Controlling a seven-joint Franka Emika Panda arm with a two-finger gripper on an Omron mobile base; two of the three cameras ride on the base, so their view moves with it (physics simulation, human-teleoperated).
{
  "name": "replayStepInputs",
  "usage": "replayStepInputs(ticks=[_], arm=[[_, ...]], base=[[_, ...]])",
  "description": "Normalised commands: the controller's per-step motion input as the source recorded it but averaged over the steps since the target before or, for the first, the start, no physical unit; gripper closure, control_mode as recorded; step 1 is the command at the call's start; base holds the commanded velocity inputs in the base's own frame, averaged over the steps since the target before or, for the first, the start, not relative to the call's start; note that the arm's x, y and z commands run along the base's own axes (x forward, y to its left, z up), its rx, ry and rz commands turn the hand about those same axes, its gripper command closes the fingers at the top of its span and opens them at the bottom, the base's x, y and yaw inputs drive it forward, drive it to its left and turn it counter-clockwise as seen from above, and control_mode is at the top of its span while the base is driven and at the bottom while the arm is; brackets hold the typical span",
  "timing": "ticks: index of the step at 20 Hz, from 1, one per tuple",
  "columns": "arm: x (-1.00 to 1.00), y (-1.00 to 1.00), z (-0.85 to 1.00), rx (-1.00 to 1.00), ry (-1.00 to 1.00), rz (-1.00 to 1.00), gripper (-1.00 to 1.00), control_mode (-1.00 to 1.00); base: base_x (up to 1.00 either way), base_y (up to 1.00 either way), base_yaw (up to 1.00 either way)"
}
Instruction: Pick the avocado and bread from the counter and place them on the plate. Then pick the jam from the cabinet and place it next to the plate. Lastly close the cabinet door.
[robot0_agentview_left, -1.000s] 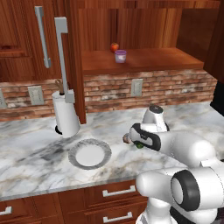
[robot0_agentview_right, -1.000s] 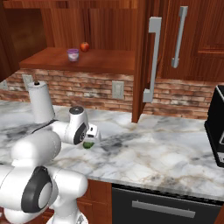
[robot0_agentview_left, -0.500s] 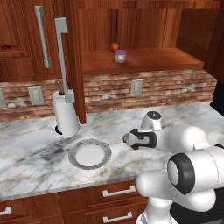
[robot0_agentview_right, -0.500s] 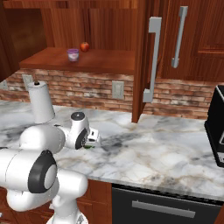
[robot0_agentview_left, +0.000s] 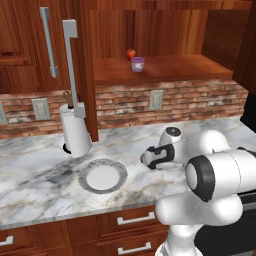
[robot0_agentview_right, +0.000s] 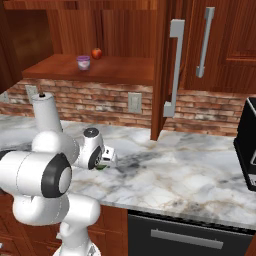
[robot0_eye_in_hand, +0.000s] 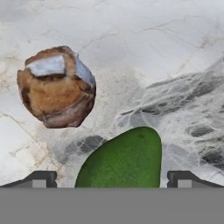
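- The gripper (robot0_eye_in_hand: 112, 178) hangs low over the marble table (robot0_agentview_left: 40, 165) with its fingertips (robot0_eye_in_hand: 40, 178) spread wide, released, on either side of the avocado (robot0_eye_in_hand: 120, 159)
- The avocado sits between the fingertips without touching either; from the right base view it peeks out green under the hand (robot0_agentview_right: 102, 167)
- The bread (robot0_eye_in_hand: 56, 86) lies on the table just beside the avocado, apart from it
- The plate (robot0_agentview_left: 102, 175) rests on the table to the left of the gripper, near a white paper towel roll (robot0_agentview_left: 75, 131)
- The jam (robot0_agentview_left: 138, 64) stands on the cabinet (robot0_agentview_left: 165, 30) shelf just beside a red-orange fruit (robot0_agentview_left: 130, 53)
- The cabinet door (robot0_agentview_left: 82, 65) stands open, edge-on, with its grey bar handle (robot0_agentview_left: 70, 65)
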Motion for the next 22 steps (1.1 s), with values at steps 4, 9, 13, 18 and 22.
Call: replayStepInputs(ticks=[4, 9, 13, 18, 22], arm=[[0.03, 0.00, -0.01, 0.00, 0.00, -0.01, 1.00, -1.00], [-0.09, 0.00, -0.20, 0.00, 0.04, -0.04, 1.00, -1.00], [-0.12, 0.00, -0.31, 0.00, 0.09, -0.05, 1.00, -1.00], [-0.46, 0.00, 0.52, 0.06, -0.04, -0.06, 1.00, -1.00], [-0.58, 0.06, 1.00, 0.04, -0.05, 0.00, 1.00, -1.00]], base=[[0.00, 0.00, 0.00], [0.00, 0.00, 0.00], [0.00, 0.00, 0.00], [0.00, 0.00, 0.00], [0.00, 0.00, 0.00]])
